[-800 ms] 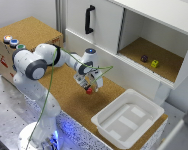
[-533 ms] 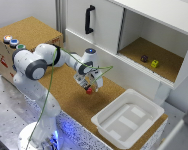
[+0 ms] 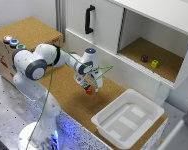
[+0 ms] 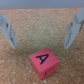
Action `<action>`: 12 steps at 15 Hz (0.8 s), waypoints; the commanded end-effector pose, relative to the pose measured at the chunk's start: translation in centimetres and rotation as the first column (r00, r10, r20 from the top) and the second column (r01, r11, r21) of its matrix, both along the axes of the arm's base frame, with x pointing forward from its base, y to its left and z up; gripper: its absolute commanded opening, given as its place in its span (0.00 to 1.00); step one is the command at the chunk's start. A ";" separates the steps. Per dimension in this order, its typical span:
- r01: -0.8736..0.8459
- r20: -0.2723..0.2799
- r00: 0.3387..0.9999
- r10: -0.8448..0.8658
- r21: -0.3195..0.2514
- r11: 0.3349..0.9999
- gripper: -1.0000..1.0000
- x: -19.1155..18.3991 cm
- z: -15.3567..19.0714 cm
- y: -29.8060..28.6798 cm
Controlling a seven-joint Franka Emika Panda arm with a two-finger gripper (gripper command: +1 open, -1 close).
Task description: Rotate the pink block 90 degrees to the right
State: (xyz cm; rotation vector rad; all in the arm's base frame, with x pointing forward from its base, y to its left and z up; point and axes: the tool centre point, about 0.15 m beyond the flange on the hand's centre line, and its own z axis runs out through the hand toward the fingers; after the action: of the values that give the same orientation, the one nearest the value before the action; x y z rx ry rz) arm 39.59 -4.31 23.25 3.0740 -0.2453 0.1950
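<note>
Pink block [image 4: 44, 64] sits on the cork bench [image 3: 69, 95]; the pincer [image 4: 41, 30] gapes wide above, gripping nothing.

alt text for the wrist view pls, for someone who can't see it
A small pink block with a dark letter A on its upper face sits on a brown cork surface. The gripper has its two pale fingers spread wide apart, not touching the block.

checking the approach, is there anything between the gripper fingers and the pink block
Nothing. The wrist view shows the pink block lying apart from the open gripper, with neither finger touching it.
</note>
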 end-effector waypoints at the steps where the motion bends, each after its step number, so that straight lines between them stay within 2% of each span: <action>1: -0.246 -0.015 0.969 0.247 0.040 0.968 1.00 -0.1 -1.5 0.6; 2: -0.299 -0.015 0.954 0.299 0.016 0.954 1.00 0.4 -1.6 0.2; 3: -0.337 -0.007 0.941 0.338 0.021 0.941 1.00 0.6 -1.5 -0.2; 6: -0.490 -0.027 0.869 0.494 0.096 0.867 1.00 1.0 -2.0 -1.3; 9: -0.598 -0.024 0.796 0.604 0.119 0.793 1.00 -0.2 -2.4 -0.3; 12: -0.657 -0.033 0.750 0.660 0.076 0.750 1.00 -1.6 -3.3 1.4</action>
State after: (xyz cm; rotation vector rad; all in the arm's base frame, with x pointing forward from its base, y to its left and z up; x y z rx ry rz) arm 38.73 -4.40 21.52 3.0891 0.6773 0.1436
